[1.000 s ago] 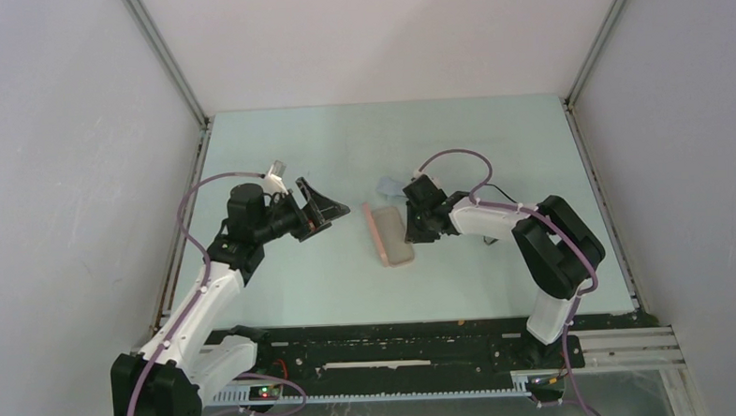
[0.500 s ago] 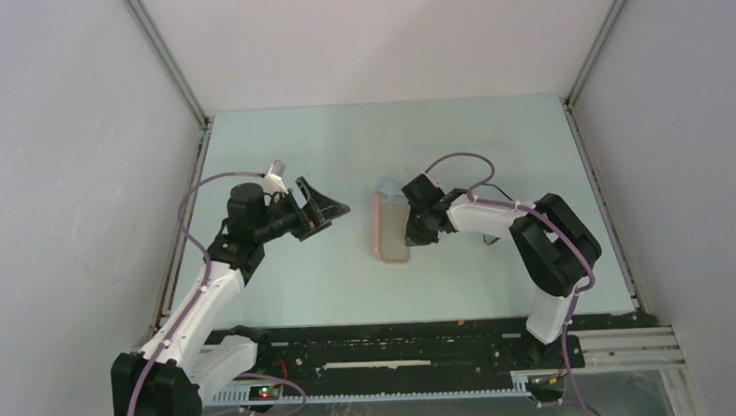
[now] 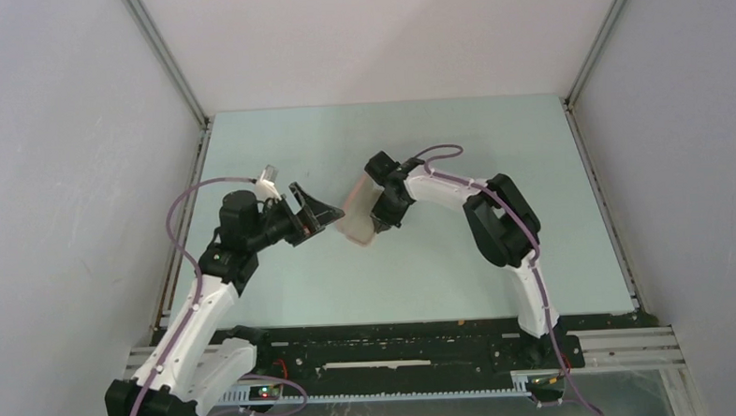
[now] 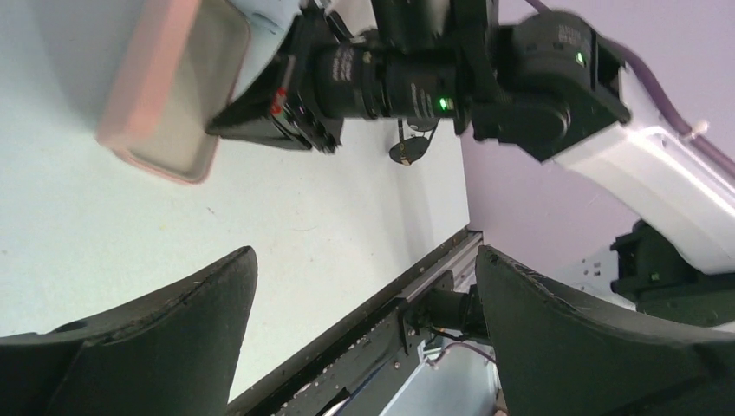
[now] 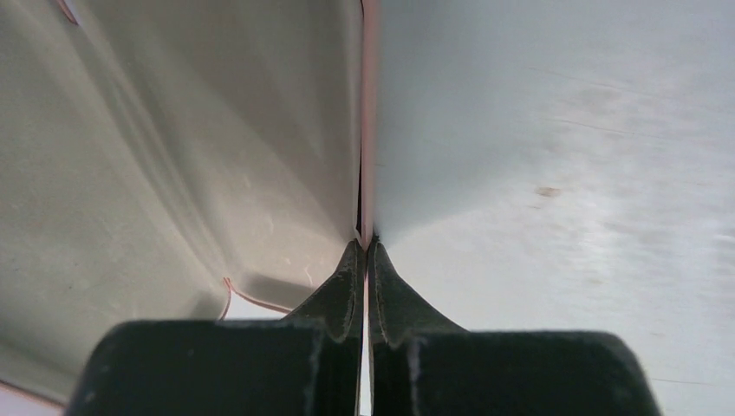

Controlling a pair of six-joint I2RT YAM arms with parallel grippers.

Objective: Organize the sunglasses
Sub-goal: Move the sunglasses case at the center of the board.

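Observation:
The salmon-pink case (image 3: 353, 215) lies open mid-table, its pale lining showing in the left wrist view (image 4: 169, 87) and the right wrist view (image 5: 173, 156). My right gripper (image 3: 379, 213) is shut on the case's thin rim (image 5: 366, 173), fingertips pinching it (image 5: 365, 244). My left gripper (image 3: 316, 213) is open and empty just left of the case, its jaws wide apart (image 4: 364, 256). A small dark thin-framed shape (image 4: 409, 149), seemingly the sunglasses, lies on the table behind the right arm. It is hidden in the top view.
A bit of grey-blue cloth (image 4: 264, 10) shows beside the case's far end. The black front rail (image 3: 389, 343) runs along the table's near edge. Grey walls close in the left, right and back sides.
My right gripper has swung left and farther back, carrying the pink case with it toward the left gripper. The left arm has shifted slightly left.

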